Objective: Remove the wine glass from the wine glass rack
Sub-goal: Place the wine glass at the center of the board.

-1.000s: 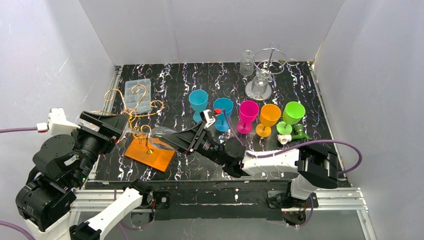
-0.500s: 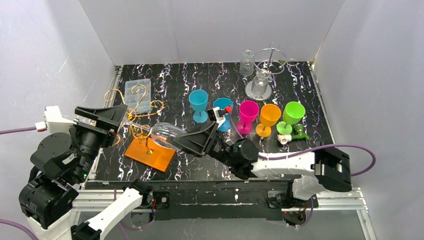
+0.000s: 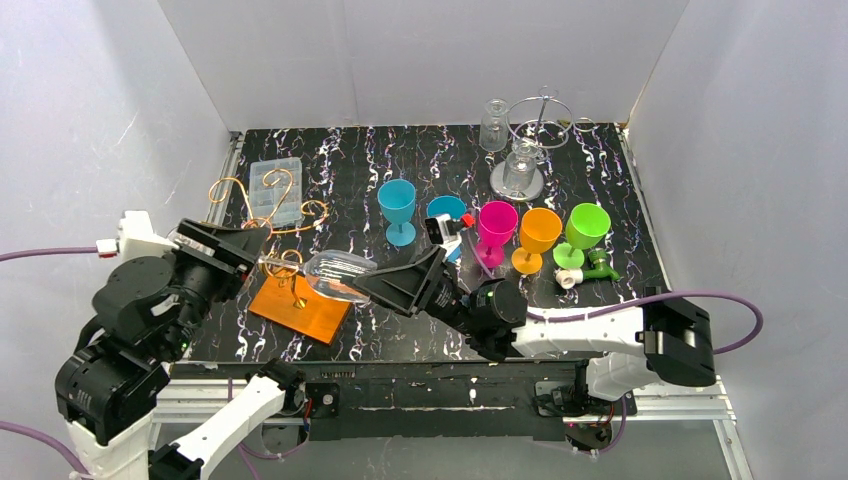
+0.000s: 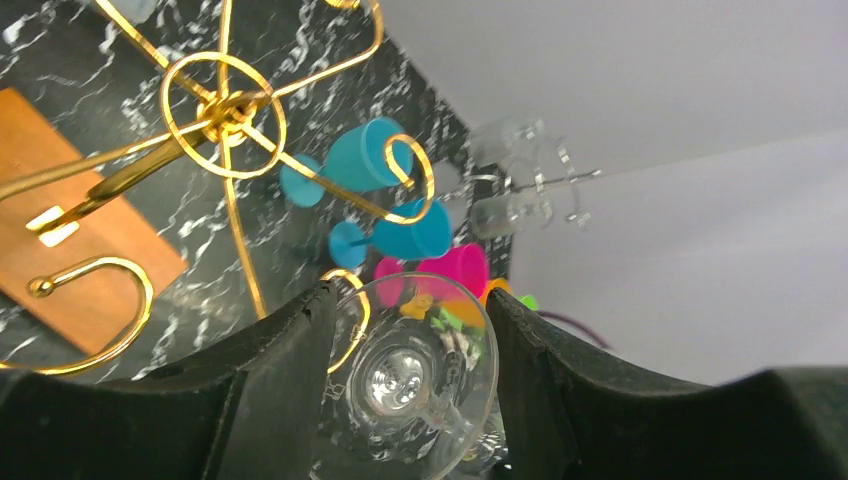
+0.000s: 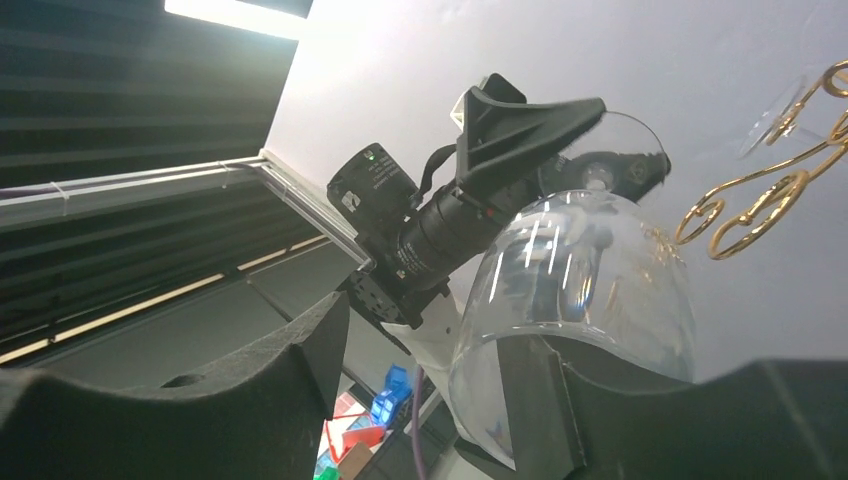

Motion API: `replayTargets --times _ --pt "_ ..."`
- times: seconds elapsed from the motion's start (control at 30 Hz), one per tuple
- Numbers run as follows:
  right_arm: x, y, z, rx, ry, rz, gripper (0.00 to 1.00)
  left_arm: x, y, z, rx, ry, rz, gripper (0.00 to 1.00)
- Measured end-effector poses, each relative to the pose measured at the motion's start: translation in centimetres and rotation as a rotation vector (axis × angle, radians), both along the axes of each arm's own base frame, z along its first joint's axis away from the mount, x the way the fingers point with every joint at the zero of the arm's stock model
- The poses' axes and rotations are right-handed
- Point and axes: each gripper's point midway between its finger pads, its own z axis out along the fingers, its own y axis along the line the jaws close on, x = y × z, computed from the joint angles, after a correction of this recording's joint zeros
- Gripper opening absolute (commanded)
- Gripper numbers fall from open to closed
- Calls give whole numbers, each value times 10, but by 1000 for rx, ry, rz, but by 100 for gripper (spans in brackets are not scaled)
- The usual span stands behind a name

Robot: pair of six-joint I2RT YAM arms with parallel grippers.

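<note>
The wine glass [image 3: 338, 272] lies sideways above the rack [image 3: 300, 315], near left. The left pincer [image 4: 410, 295] grips its foot. The right pincer [image 5: 440, 330] is at the rim of its bowl; I cannot tell if it squeezes.

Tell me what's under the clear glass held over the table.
Below the glass, the top view shows the orange base of the gold rack and marbled table. The bit right beneath it is only seen blurred through the glass.

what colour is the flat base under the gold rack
Orange. The base shows best in the top view.
</note>
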Motion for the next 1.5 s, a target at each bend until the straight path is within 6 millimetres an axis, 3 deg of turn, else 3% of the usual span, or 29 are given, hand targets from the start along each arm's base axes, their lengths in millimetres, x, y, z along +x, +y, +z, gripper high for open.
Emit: replayTargets --times 0.13,0.47,0.63,0.77,1.0,1.5 --pt "0 -3 -2 -27 -10 -16 20 -5 -2 -23 61 78 -32 34" --pt "-3 -9 -5 -99 -22 -31 1 -10 -14 -36 90 131 -115 33" --pt "-1 -8 -10 -133 -17 -43 1 -9 -16 -43 127 165 -134 33" --pt "11 -4 -29 -223 -6 -101 1 -6 -10 -42 177 162 -123 32" --pt "10 -11 -30 -263 0 -106 1 -10 -17 -48 195 186 -179 33" --pt "9 -33 -31 -348 -2 -144 1 -12 -47 -48 181 203 -343 60"
